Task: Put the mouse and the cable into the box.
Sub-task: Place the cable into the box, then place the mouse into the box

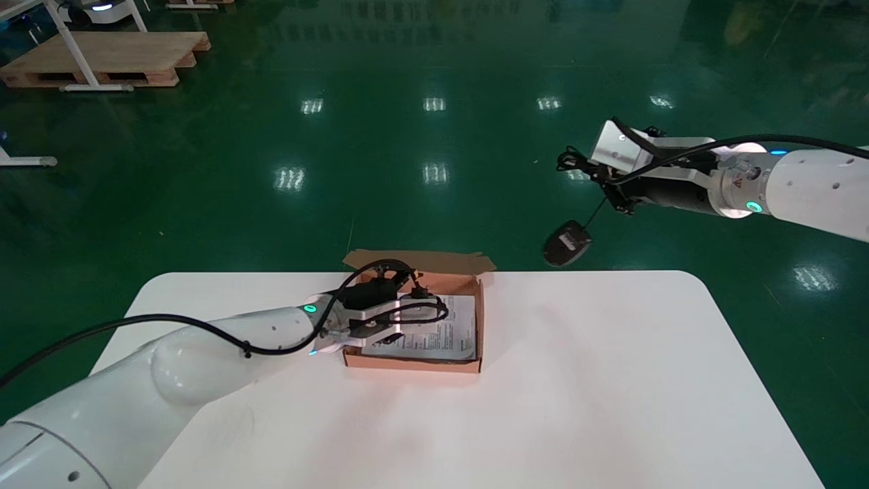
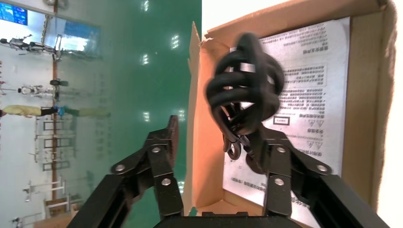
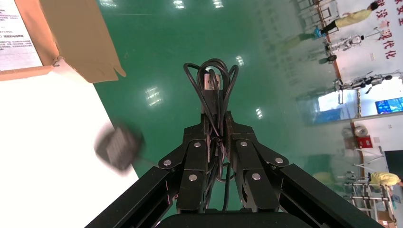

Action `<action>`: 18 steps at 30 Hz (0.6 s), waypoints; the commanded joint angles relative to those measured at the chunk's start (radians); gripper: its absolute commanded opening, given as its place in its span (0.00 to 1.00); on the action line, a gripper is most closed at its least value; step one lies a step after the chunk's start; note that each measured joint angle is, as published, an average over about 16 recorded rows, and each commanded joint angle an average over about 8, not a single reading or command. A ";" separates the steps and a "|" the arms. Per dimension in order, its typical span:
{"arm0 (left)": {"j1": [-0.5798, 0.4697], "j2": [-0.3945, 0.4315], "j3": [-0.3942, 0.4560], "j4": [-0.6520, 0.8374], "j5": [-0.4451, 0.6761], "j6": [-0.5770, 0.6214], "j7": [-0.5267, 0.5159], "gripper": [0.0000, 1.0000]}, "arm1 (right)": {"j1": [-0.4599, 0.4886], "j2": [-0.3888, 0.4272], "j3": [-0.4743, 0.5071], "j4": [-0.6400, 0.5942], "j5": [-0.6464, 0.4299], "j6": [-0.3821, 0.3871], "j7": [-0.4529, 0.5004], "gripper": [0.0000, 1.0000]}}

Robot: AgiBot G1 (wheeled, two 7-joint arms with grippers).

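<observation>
An open cardboard box (image 1: pixel 481 326) sits near the table's far edge, with a printed leaflet (image 1: pixel 449 334) lying inside. My left gripper (image 1: pixel 417 299) is over it and open. In the left wrist view its jaws (image 2: pixel 216 133) straddle one box wall (image 2: pixel 204 142), and a coiled black cable (image 2: pixel 244 90) rests against the inner finger above the leaflet (image 2: pixel 309 95). My right gripper (image 1: pixel 577 163) is raised beyond the table's far right edge, shut on the mouse's bundled cord (image 3: pixel 213 85). The black mouse (image 1: pixel 567 244) dangles below it, shown again as the mouse (image 3: pixel 119 147) in the right wrist view.
The white table (image 1: pixel 577 380) has rounded corners and the box flap (image 1: pixel 421 260) overhangs its far edge. Beyond lies green floor, with a wooden pallet (image 1: pixel 102 58) and white table legs at the far left.
</observation>
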 commanded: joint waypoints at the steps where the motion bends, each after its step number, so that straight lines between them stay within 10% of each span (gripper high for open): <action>1: 0.004 -0.006 -0.001 -0.004 -0.004 0.002 -0.004 1.00 | 0.000 0.000 0.000 0.000 0.000 0.000 0.000 0.00; 18: -0.133 -0.011 0.149 0.086 -0.002 -0.167 -0.331 1.00 | -0.003 -0.010 -0.005 -0.003 -0.006 0.000 0.002 0.00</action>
